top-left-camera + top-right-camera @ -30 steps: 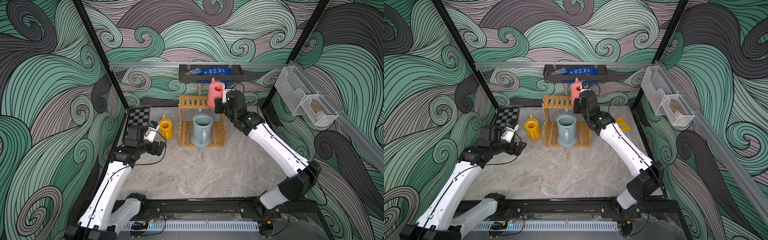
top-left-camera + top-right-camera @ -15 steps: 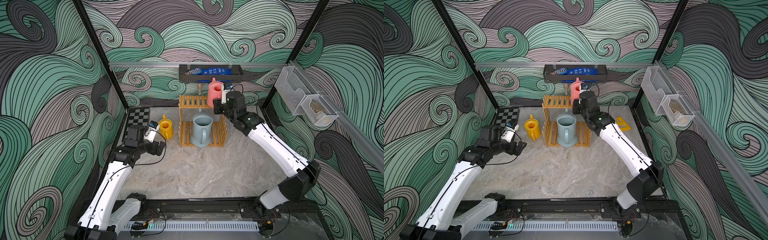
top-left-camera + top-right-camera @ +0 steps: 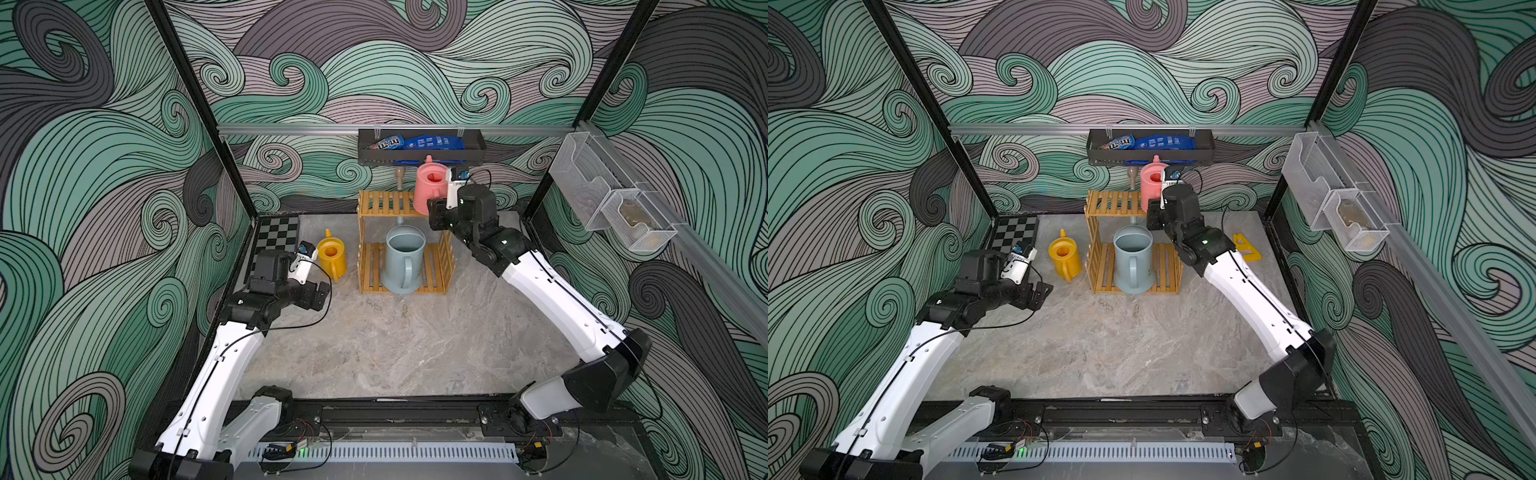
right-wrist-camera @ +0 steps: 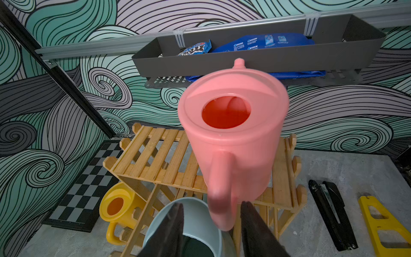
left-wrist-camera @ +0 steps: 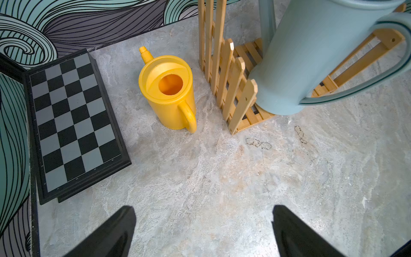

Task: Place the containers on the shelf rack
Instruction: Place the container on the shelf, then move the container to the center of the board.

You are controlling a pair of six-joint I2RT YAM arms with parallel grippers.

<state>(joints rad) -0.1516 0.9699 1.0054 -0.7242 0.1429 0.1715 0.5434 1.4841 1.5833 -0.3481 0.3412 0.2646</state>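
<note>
Marbled tabletop (image 3: 415, 353): pink can (image 4: 233, 138) is sitting atop shelf rack (image 4: 155, 155).
Right gripper (image 4: 211, 203) is straddling its handle (image 4: 220, 189), unclenched; left gripper (image 5: 203, 207) is gaping.

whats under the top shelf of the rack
The blue can stands on the bottom tier of the rack, handle toward the front. The rear of that tier is hidden by the top shelf and the can, so anything behind it cannot be seen.

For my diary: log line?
pink can: top tier; blue can: bottom tier; yellow can: table; left claw: open; right claw: by pink can
</note>
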